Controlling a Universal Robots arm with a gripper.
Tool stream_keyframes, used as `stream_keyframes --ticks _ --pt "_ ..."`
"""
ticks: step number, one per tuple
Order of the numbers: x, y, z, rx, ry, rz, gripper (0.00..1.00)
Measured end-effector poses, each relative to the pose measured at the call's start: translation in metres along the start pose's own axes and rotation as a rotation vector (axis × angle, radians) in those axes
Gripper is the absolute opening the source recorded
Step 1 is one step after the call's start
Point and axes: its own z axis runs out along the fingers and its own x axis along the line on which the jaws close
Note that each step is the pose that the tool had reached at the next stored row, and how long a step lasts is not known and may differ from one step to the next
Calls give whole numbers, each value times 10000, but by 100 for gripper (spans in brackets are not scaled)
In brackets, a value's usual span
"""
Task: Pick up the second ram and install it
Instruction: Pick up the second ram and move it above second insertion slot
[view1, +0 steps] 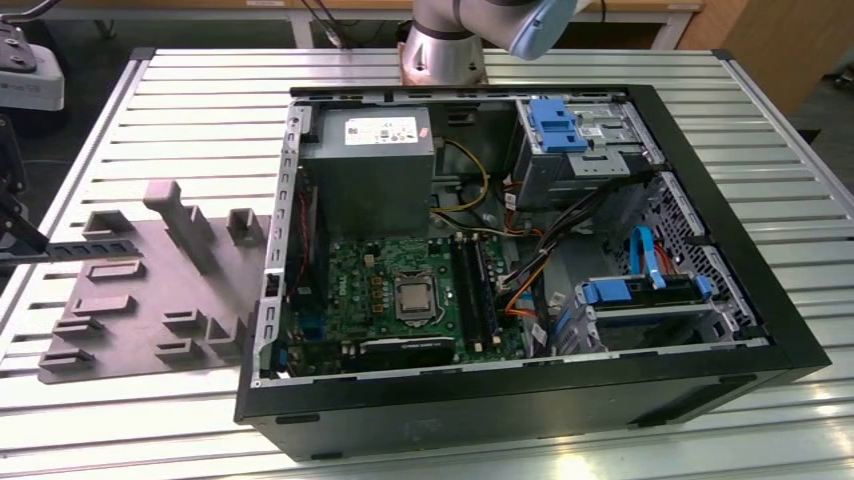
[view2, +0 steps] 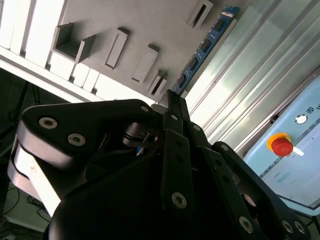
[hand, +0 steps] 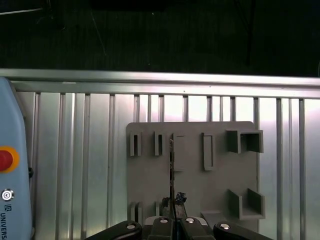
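Claw (view2: 172, 98) seemingly pinching second ram (view2: 204, 46): thin, blue-green, black chips.

The second ram (view1: 91, 247) hangs over the tray (view1: 134, 300) beside the case (view1: 534, 410).

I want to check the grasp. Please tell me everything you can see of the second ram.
The second ram is a long, thin, flat dark board with a row of black chips on one face. It stands on edge over the grey tray, among its raised blocks. The tool is shut on one end. Whether it touches the tray, I cannot tell.
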Motion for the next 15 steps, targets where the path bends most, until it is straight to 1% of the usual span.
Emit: stream_keyframes --ticks 15 --pt "-5 3 -95 1 -15 0 11"
